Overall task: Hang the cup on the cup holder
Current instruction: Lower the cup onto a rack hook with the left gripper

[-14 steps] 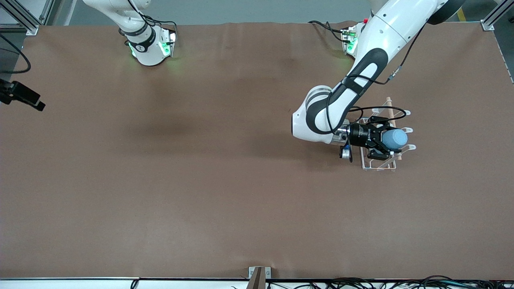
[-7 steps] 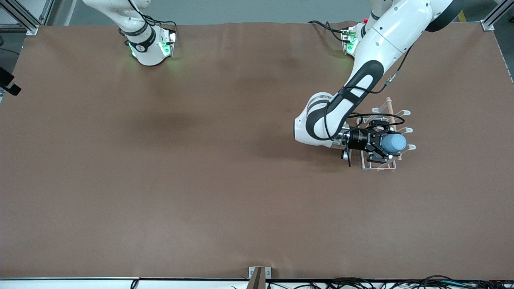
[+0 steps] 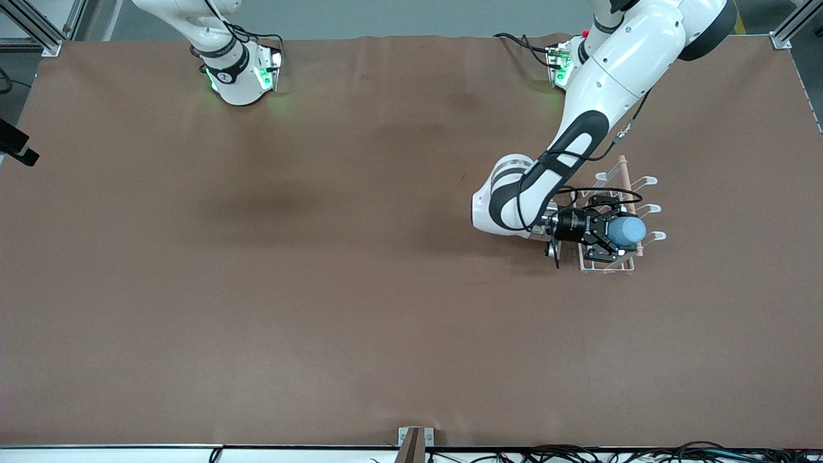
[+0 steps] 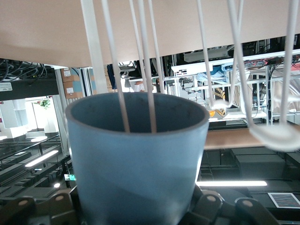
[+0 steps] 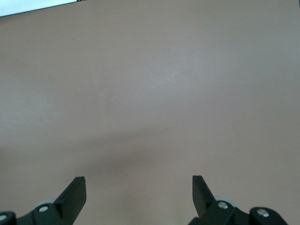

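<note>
cup [image 3: 627, 231], lower over cup holder [image 3: 607, 262] than before

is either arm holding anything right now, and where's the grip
The left gripper holds the light-blue cup by its side wall near the closed base, over the cup holder. The right gripper is open and empty.

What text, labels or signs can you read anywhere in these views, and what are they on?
None can be read.
Left gripper body: small pale marking, too small to read.
Right arm's base: small round mark, unreadable.
Left wrist view, background: small green sign and white label, both blurred.
Cup, cup holder: no text.
</note>
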